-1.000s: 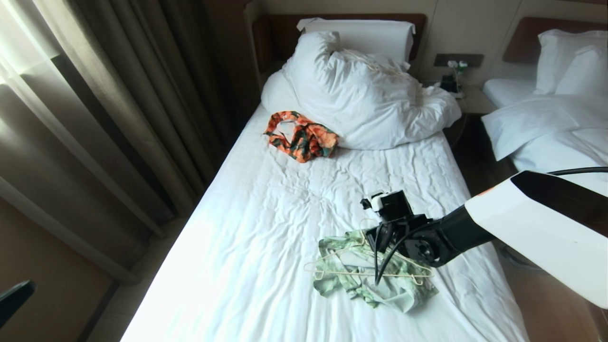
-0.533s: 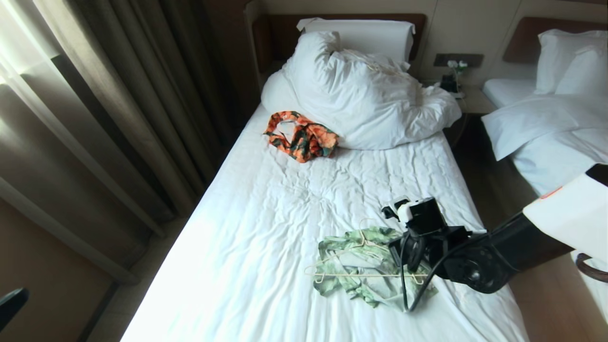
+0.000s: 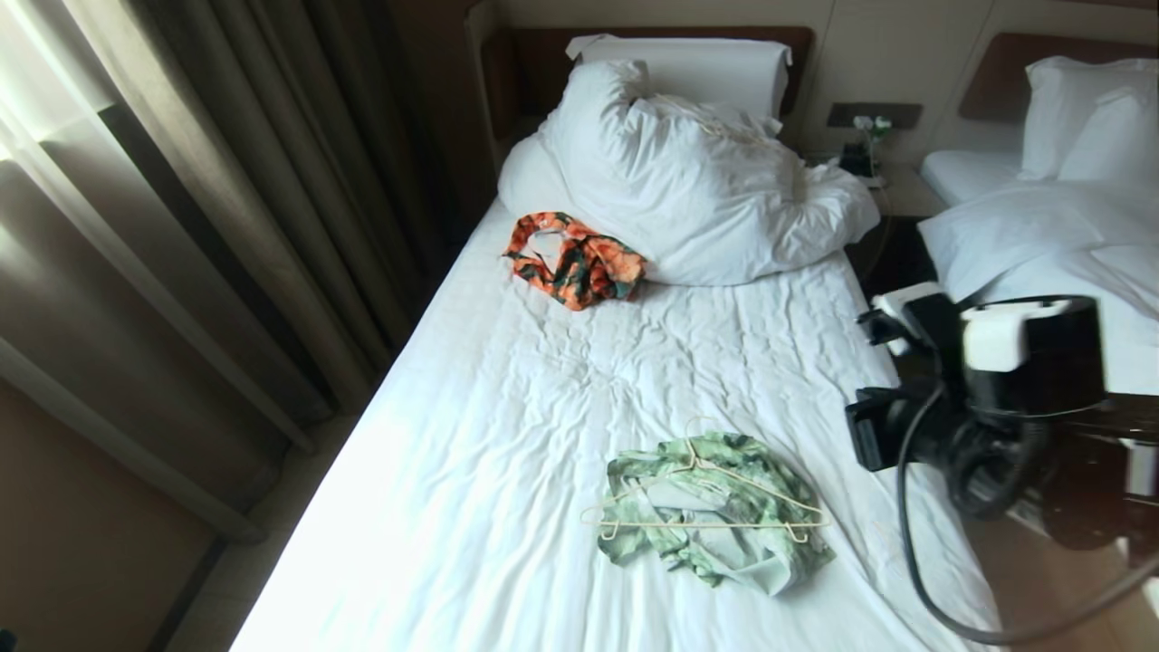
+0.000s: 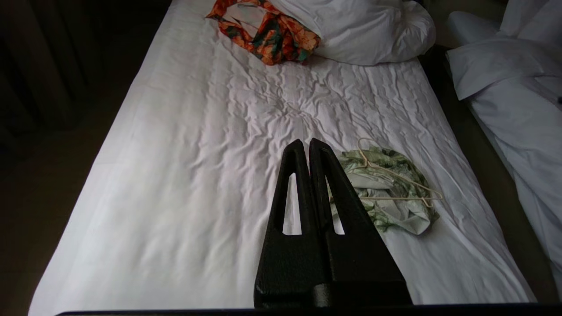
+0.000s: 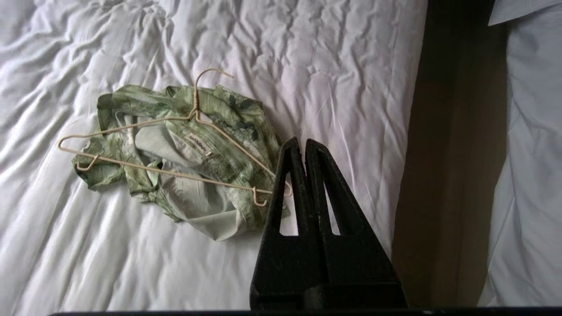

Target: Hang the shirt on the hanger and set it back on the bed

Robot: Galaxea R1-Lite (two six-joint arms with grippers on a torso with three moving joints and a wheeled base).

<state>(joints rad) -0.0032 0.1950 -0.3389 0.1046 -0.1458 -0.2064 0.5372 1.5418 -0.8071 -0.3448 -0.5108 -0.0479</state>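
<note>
1. the right gripper [image 5: 303, 142] has pulled back off the bed [image 3: 507, 435] in the last second; it was down over the green floral shirt [image 3: 715, 516], and now the arm hangs out past the mattress edge, around 3 o'clock from the shirt, well apart from it.

2. its fingers were spread a moment ago and are now pressed flat together on nothing (the right wrist view shows no cloth or plastic between them).

3. the left gripper [image 4: 309, 142] is also closed and empty, hovering above the sheet, at about 9 o'clock of the shirt in its own view.

4. the shirt lies crumpled on the near half of the bed, and the cream plastic hanger [image 3: 706, 507] rests flat on top of it, hook toward 12 o'clock, not threaded through collar or sleeves.

5. the orange-and-green patterned garment [image 3: 575, 260] sits far off at 11 o'clock, against the duvet [image 3: 697, 181].

6. my reading: the arm let go and retreated, so the hanging itself is not done; the hanger merely lies over the heap.
</note>
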